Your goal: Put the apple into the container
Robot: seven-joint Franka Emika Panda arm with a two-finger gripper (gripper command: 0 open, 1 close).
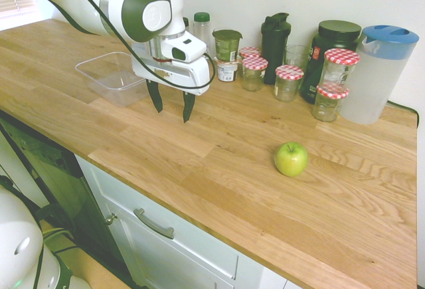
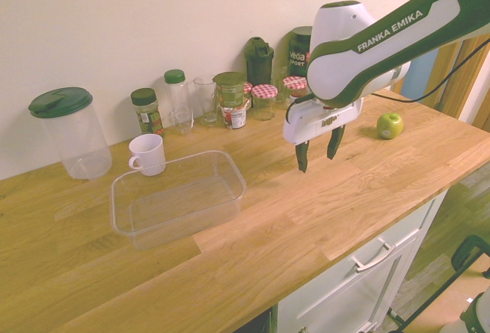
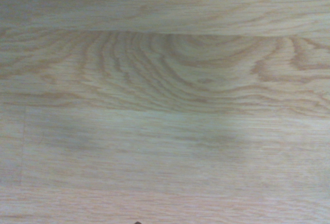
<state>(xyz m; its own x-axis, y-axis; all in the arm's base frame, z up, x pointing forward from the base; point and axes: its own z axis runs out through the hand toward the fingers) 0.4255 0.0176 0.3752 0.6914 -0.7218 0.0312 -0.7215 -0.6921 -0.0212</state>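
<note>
Nearest the lens in the first exterior view runs the front edge of the wooden worktop [image 1: 199,189], bare apart from what follows. Going left to right there, the container [image 1: 109,76], a shallow clear tub with a flared rim, sits empty at the far left; just right of it the claw [image 1: 172,106] hangs above bare wood, its two dark fingers spread and holding nothing; further right, well apart from it, the apple [image 1: 291,159] rests alone on the boards in front of the jars with red-checked lids [image 1: 289,81]. The wrist view shows only wood grain, so the claw is not yet over the fruit. My judgement: the task is at its first step, the approach. Next, the claw needs to travel right across the worktop, settle over the apple and descend with fingers astride it. The apple looks small, round, glossy yellow-green, stem up; likely to roll if nudged off-centre.
</note>
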